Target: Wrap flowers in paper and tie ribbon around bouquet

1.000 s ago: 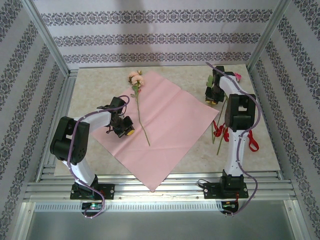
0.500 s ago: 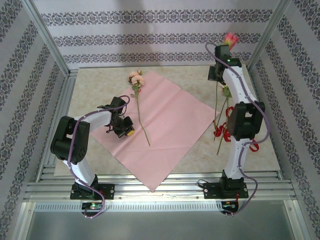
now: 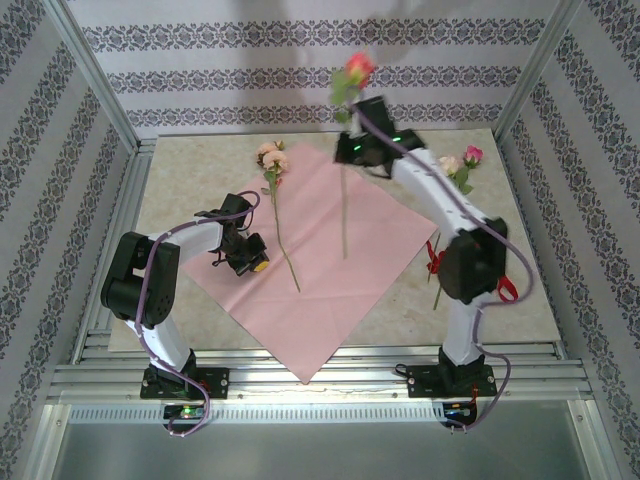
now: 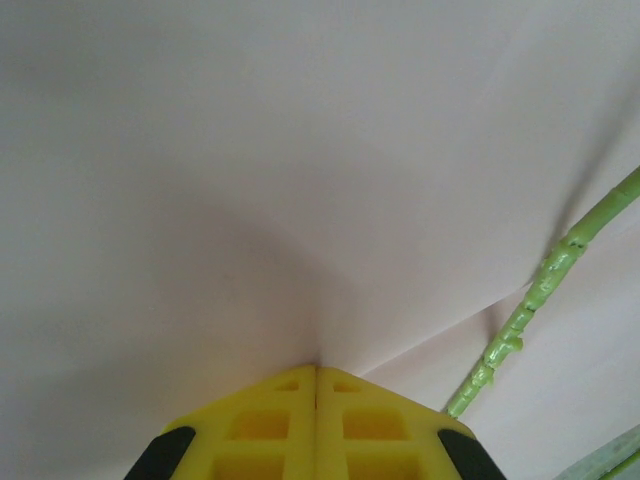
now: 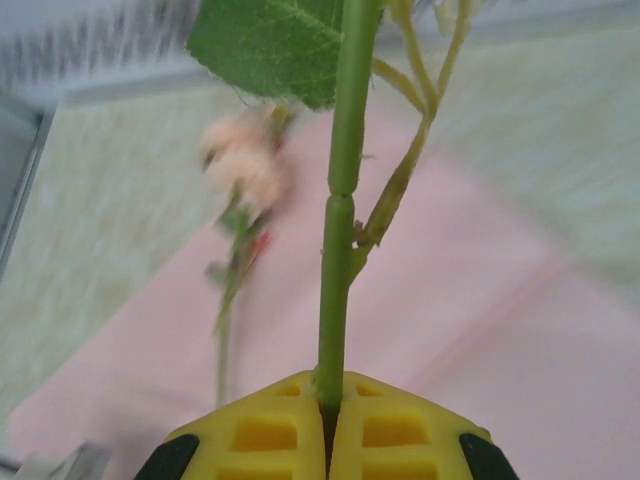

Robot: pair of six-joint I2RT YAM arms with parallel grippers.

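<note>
Swung across, our right gripper (image 5: 325, 386) holds a red green-stemmed rose (image 5: 338, 260) clamped above the pale pink paper sheet (image 3: 350, 290) — our closed left gripper (image 4: 316, 372) pinning it.

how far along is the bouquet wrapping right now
Done: the paper lies spread pink face up, one peach rose on it. In hand: the right gripper is shut on a second rose by its stem, above the paper; the left gripper, shut, rests on the sheet. Left: the other roses at the right, the wrapping, and the ribbon, untied.
</note>
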